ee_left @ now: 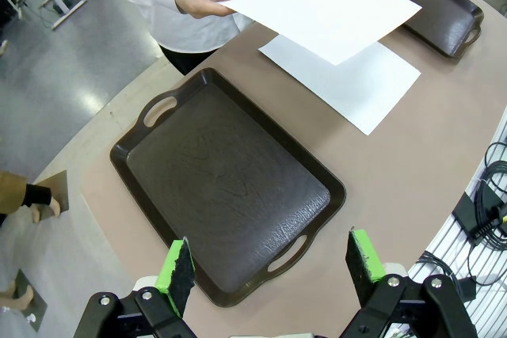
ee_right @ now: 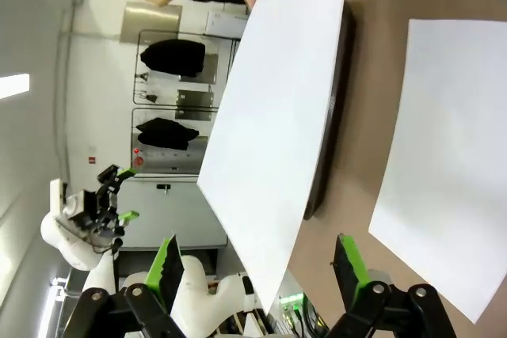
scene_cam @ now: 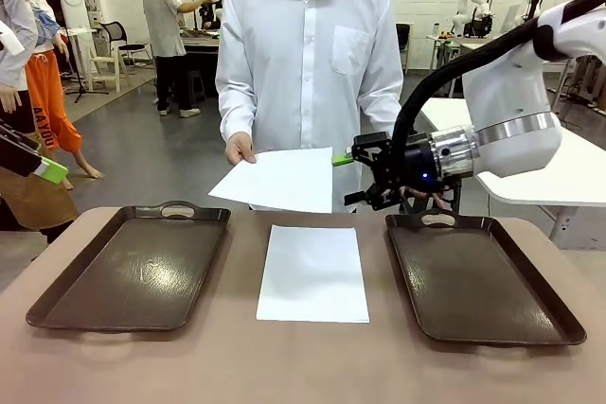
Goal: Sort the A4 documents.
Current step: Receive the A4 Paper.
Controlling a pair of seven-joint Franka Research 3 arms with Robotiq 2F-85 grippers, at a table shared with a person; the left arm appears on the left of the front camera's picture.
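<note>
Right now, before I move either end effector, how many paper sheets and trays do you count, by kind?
A4 sheets: 2, the flat sheet on the table and the held sheet in the person's hand
Dark brown trays: 2, the left tray and the right tray
Total: 4

Left tray (scene_cam: 133, 272): dark brown, handled, laid flat on the tan table (scene_cam: 303, 366). Right tray (scene_cam: 478, 281): matching, set well apart. White side table (scene_cam: 568, 172) is seen behind.
</note>
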